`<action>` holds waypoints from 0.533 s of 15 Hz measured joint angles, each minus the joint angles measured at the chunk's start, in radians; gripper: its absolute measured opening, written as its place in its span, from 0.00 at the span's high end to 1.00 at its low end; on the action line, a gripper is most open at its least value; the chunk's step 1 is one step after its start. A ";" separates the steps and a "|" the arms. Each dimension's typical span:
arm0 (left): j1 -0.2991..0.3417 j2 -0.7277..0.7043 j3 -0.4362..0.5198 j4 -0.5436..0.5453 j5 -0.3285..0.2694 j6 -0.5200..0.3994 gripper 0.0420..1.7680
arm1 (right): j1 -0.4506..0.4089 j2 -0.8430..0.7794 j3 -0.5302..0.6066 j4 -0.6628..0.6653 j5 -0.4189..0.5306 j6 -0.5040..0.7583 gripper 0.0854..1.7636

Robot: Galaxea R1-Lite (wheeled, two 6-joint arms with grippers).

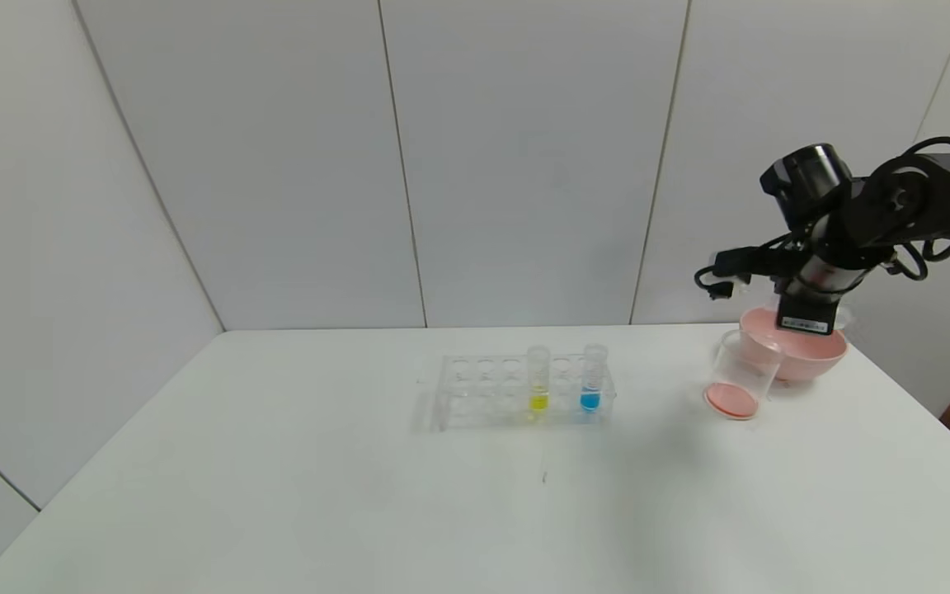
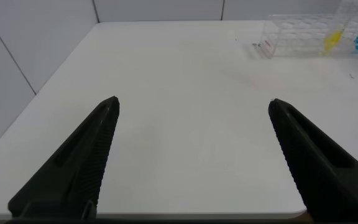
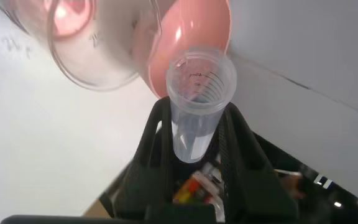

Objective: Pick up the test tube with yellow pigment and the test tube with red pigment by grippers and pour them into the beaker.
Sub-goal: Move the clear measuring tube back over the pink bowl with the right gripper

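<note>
My right gripper [image 1: 805,320] is shut on a clear test tube with a ribbed rim [image 3: 197,99], the red pigment's tube; no liquid shows inside it. It hangs over the pink bowl [image 1: 813,355], just behind the clear beaker [image 1: 743,375], which has a reddish layer at its bottom. In the right wrist view the bowl lies just beyond the tube's mouth. The test tube with yellow pigment [image 1: 538,379] stands upright in the clear rack [image 1: 483,392]. My left gripper [image 2: 194,106] is open and empty over bare table, out of the head view.
A tube with blue liquid [image 1: 591,379] stands in the rack to the right of the yellow one. The rack also shows far off in the left wrist view [image 2: 291,37]. The white table [image 1: 359,495] ends close beyond the bowl on the right.
</note>
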 joint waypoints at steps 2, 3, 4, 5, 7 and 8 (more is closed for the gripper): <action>0.000 0.000 0.000 0.000 0.000 0.000 0.03 | -0.026 -0.009 0.000 0.000 0.109 0.082 0.75; 0.000 0.000 0.000 0.000 0.000 0.000 0.03 | -0.044 -0.014 0.000 0.001 0.163 0.107 0.75; 0.000 0.000 0.000 0.000 0.000 0.000 0.03 | -0.065 -0.019 0.000 0.001 0.223 0.142 0.75; 0.000 0.000 0.000 0.000 0.000 0.000 0.03 | -0.083 -0.024 0.000 0.001 0.282 0.184 0.75; 0.000 0.000 0.000 0.000 0.000 0.000 0.03 | -0.117 -0.040 0.007 0.002 0.450 0.285 0.75; 0.000 0.000 0.000 0.000 0.000 0.000 0.03 | -0.133 -0.048 0.010 0.003 0.525 0.358 0.75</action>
